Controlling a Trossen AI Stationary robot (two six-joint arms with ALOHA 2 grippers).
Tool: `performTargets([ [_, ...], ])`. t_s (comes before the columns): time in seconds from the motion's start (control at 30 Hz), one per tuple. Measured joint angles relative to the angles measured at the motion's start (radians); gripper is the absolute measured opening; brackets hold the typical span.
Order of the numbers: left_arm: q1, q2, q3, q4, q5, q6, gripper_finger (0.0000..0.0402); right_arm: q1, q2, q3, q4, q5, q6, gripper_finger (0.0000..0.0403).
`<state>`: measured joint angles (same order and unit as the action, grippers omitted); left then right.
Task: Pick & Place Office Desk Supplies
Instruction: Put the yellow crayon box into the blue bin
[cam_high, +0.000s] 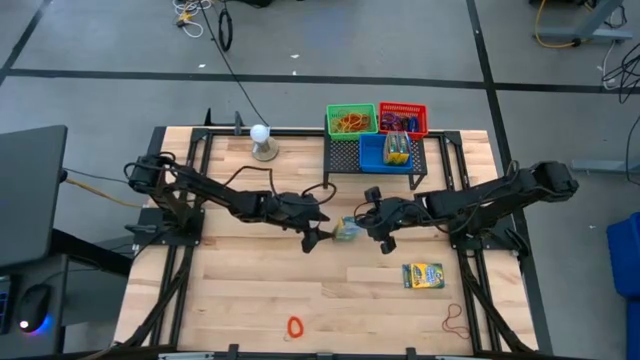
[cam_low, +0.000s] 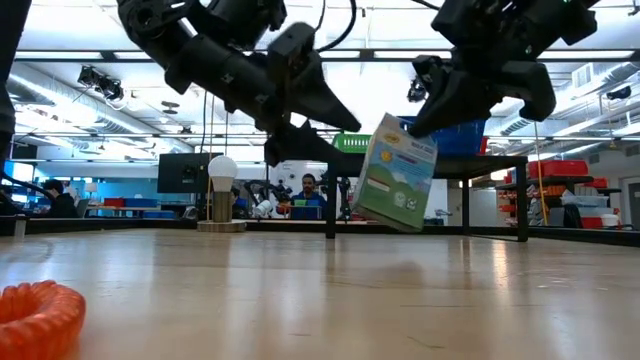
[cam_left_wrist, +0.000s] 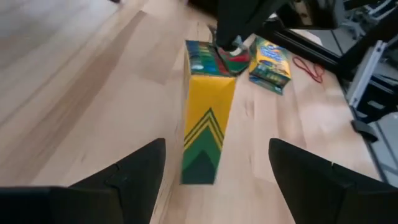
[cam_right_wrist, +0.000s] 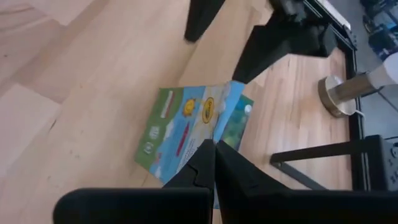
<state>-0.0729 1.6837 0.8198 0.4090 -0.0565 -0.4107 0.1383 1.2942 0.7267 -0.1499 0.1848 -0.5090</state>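
From my station I see the right gripper (cam_high: 352, 229) pinched shut on the top edge of a crayon box (cam_high: 348, 231), which hangs tilted above the wooden table (cam_high: 250, 290) near its middle, clear of the surface in the low view. The left gripper (cam_high: 318, 236) sits just beside the box with its fingers (cam_left_wrist: 134, 174) spread wide and, as far as I can judge, not touching it. A second crayon box (cam_high: 423, 275) lies flat nearer the front right, an orange coiled loop (cam_high: 295, 326) rests at the front edge, and the green (cam_high: 351, 120), red (cam_high: 403, 117) and blue (cam_high: 388, 152) bins stand at the back.
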Motion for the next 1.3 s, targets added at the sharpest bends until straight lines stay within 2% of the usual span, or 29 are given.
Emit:
performTargets([
  [0.37,-0.006,0.099,0.053,0.003,-0.08,-0.072,0.0294,0.0,0.0,0.01,0.0,0.004,-0.006,0.0004],
  [0.63,-0.006,0.134,0.111,0.03,-0.07,-0.053,0.0289,0.0,0.0,0.01,0.027,0.004,-0.005,0.0004],
  [0.77,-0.007,0.134,0.122,0.03,-0.055,-0.014,0.0252,0.0,0.0,0.01,0.036,0.005,-0.004,0.0004],
  [0.97,-0.009,0.134,0.122,0.005,-0.034,0.006,0.0146,0.009,0.001,0.01,0.044,0.018,-0.003,0.0005],
  [1.07,-0.013,0.134,0.122,-0.001,-0.055,0.034,0.0101,0.019,0.001,0.01,0.056,0.027,0.008,0.0012],
  [1.17,-0.015,0.127,0.121,-0.007,-0.077,0.057,0.0096,0.035,0.001,0.009,0.086,0.073,0.082,0.0034],
  [1.3,-0.023,0.103,0.12,-0.043,-0.187,0.108,0.0096,0.059,-0.027,0.009,0.08,0.144,0.263,0.0079],
])
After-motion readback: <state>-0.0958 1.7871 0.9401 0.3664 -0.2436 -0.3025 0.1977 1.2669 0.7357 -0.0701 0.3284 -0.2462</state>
